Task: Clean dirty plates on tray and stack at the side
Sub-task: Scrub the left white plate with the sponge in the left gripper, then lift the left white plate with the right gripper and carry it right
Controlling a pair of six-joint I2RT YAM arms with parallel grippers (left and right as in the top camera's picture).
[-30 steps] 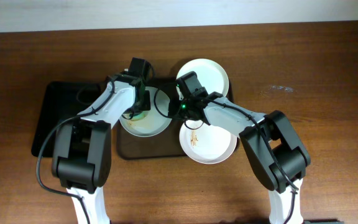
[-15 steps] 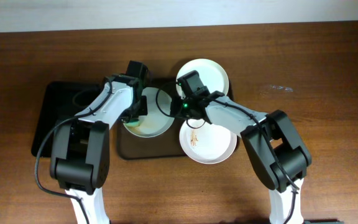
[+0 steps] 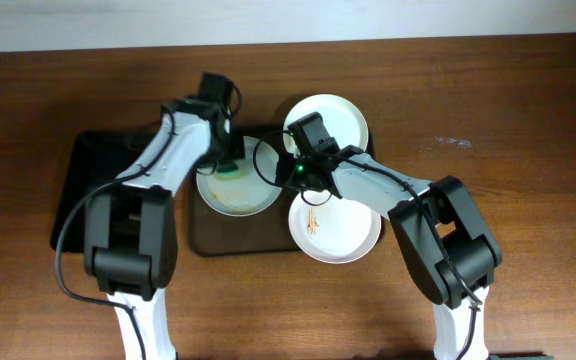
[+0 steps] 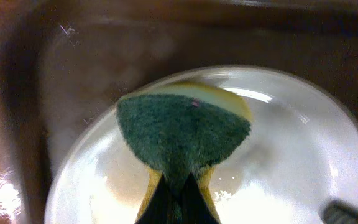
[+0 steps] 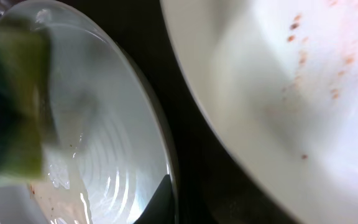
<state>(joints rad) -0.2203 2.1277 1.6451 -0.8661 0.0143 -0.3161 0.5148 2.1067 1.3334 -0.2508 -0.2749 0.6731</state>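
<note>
Overhead: brown tray (image 3: 206, 240) sits mid-table (image 3: 528, 120), with a black tray (image 3: 83, 200) just to its left. Three white plates on or over the brown tray: left plate (image 3: 243, 200) lies inside it; far plate (image 3: 336, 120) overhangs its back right corner; near plate (image 3: 343, 235) overhangs its front right edge and carries a thin orange-brown smear (image 3: 311, 222). The left gripper (image 3: 226, 162) is over the back part of the left plate, jaws closed tight on a sponge (image 4: 182, 134), green scouring face toward the camera and a yellow layer behind it. In the left wrist view the sponge is over the plate's inner surface near the rim; actual contact cannot be confirmed. The plate's surface looks wet and glossy there. The right gripper (image 3: 280, 180) is at the right rim of the left plate, between that plate and the other two. In the right wrist view one dark fingertip (image 5: 159, 198) lies on the inner side of that rim; this gripper is clamped shut on the rim. In the same view, small orange specks (image 5: 303, 56) show on the neighbouring plate to the right.
</note>
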